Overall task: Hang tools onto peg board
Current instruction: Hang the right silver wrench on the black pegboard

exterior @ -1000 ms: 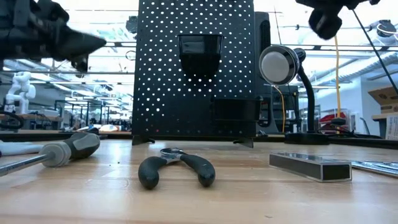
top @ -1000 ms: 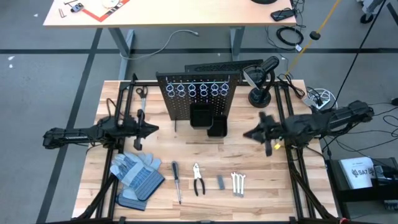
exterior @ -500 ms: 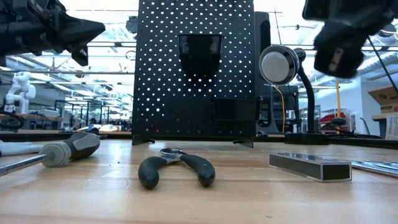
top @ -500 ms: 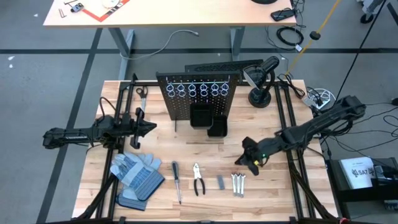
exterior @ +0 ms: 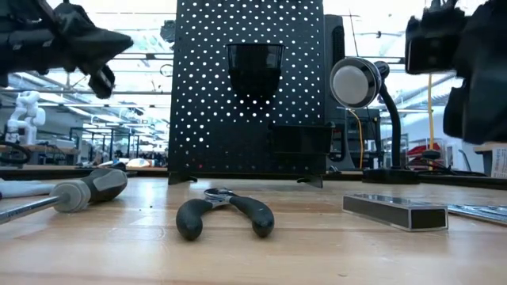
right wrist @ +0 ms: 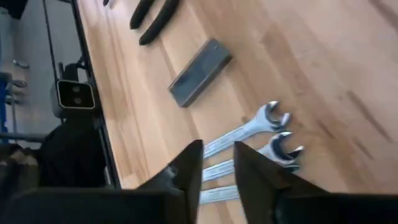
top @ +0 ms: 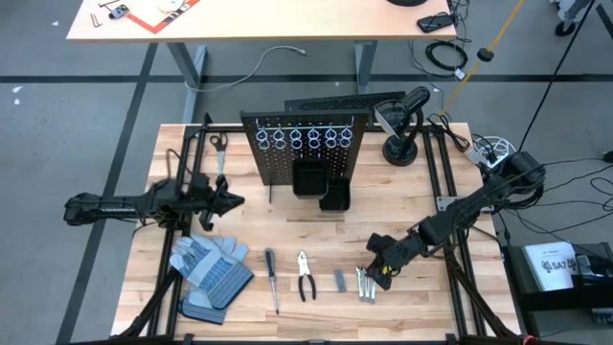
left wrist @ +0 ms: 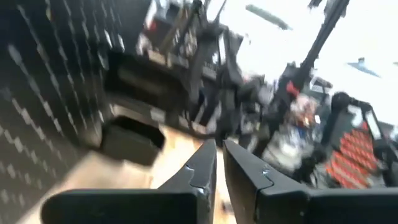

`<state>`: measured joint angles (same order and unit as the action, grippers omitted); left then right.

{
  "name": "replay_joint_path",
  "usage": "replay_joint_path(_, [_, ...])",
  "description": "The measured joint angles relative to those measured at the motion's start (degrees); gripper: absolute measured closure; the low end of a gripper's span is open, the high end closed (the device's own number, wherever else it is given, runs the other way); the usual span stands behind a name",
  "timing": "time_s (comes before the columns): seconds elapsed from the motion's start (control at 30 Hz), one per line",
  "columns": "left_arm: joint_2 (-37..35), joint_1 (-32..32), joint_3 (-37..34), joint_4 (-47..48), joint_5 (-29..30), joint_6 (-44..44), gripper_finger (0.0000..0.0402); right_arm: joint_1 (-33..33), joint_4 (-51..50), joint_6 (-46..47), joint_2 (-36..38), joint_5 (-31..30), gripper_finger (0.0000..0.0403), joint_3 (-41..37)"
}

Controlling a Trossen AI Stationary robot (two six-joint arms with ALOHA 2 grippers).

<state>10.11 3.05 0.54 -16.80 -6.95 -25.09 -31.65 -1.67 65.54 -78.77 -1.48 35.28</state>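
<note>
The black peg board stands upright at the table's far middle, with silver rings and black bins. Near the front edge lie, left to right, a screwdriver, pliers, a short grey piece and silver wrenches. My right gripper hovers just above the wrenches' far ends, tipped down, its fingers slightly apart and empty. The wrenches lie flat below it. My left gripper hangs in the air left of the board, fingers together and empty.
Grey-and-blue gloves lie at the front left. A black desk lamp stands right of the board. Black frame rails run along both table sides. Bare wood lies between the board and the row of tools.
My right gripper has swung from the table's right side toward the near edge and the left. It has come down and tipped its fingers toward the wrenches. The tools have not moved.
</note>
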Motion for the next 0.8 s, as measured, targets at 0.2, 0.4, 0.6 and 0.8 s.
replay_joint_path(0.2, [4.11, -2.21, 0.08, 2.06, -0.05, -1.65, 0.0350, -1.94, -2.27, 1.46, -2.33, -0.76, 0.0250, 5.38])
replay_joint_path(0.4, [6.14, -3.23, 0.17, 0.37, 0.52, -1.33, 0.0349, -3.87, -19.01, 2.40, -4.80, -4.99, 0.0248, 12.75])
replay_joint_path(0.6, [6.41, -3.21, 0.26, 0.35, 1.60, -0.26, 0.0349, -4.31, -29.07, 10.83, -7.76, -5.64, 0.0248, 15.11])
replay_joint_path(0.8, [6.39, -3.20, 0.28, 0.47, 1.70, 1.58, 0.0349, -5.41, -29.73, 20.42, -11.76, -2.89, 0.0248, 15.11])
